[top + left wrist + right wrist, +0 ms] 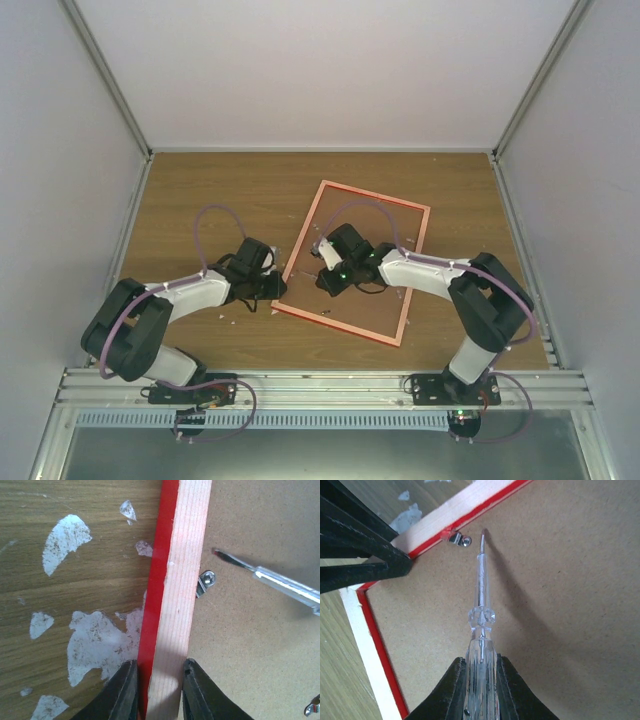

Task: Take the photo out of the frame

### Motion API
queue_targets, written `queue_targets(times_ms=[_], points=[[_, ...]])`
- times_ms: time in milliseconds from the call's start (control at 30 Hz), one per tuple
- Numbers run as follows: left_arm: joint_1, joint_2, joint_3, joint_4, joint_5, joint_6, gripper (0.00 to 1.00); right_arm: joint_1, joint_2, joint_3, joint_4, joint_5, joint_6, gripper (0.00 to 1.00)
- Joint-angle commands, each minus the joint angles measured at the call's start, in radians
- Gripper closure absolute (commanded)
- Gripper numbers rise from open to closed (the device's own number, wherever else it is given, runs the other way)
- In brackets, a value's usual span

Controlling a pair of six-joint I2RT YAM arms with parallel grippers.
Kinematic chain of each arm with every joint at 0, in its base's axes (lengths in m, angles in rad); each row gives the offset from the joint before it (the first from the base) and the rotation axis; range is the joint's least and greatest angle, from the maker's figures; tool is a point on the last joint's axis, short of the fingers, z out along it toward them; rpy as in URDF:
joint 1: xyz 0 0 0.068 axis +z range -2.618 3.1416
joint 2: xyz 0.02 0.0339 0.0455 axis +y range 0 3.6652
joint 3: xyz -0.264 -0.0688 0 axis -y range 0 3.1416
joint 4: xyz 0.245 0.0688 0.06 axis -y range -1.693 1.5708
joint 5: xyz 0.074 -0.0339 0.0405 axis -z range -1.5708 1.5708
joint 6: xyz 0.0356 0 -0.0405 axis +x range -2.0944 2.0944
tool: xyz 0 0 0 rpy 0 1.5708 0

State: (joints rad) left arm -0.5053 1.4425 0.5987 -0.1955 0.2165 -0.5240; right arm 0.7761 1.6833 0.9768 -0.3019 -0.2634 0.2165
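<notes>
The frame lies back-up on the table, its pale wood rail and red side showing. A plain brown backing board fills it, and the photo is hidden. My left gripper is shut on the frame's left rail, one finger on each side. My right gripper is shut on a clear-handled screwdriver over the board. Its flat tip stands just beside a small metal clip on the rail, close to the left gripper's fingers.
The wooden tabletop has white scuffed patches to the left of the frame. A second metal clip shows at the board's edge. Grey walls enclose the table on both sides and at the back.
</notes>
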Motion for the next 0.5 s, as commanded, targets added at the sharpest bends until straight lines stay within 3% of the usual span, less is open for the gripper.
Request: queue_targets(times_ms=[0, 467], points=[[-0.021, 0.01, -0.028, -0.012, -0.012, -0.021, 0.79, 0.012, 0.026, 0.033, -0.032, -0.025, -0.012, 0.99], [-0.053, -0.026, -0.082, 0.027, -0.048, -0.103, 0.88, 0.036, 0.066, 0.072, -0.067, -0.043, -0.02, 0.99]])
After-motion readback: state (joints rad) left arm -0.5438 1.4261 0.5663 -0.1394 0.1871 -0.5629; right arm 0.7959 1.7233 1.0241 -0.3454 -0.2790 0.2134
